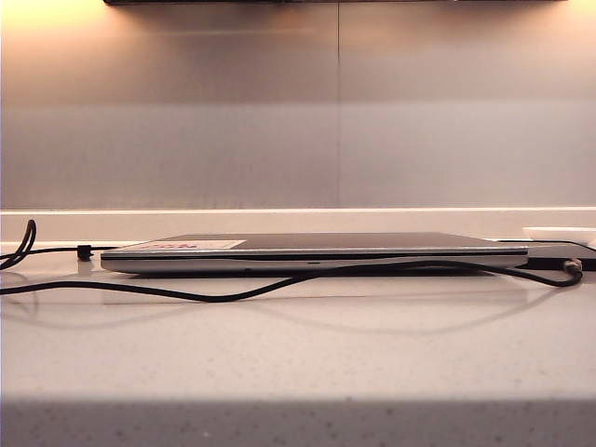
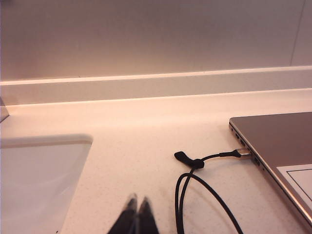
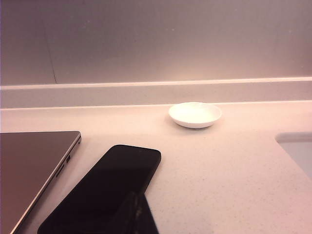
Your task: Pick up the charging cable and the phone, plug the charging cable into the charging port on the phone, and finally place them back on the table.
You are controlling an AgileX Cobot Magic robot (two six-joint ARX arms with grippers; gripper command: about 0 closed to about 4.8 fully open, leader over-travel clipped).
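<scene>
I see one phone (image 3: 105, 187) lying flat on the tabletop (image 3: 219, 165) just beside the closed laptop (image 3: 34, 165). One charging cable (image 2: 195, 187) trails off the laptop's left side, apparently plugged in there. My left tool (image 2: 135, 209) is pinched empty near that cable; my right tool (image 3: 139, 212), likewise empty, hovers over the phone.

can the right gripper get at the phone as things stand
Probably yes: the phone lies flat on the table just ahead of the shut right gripper, nothing on top; the laptop sits alongside, apart.
</scene>
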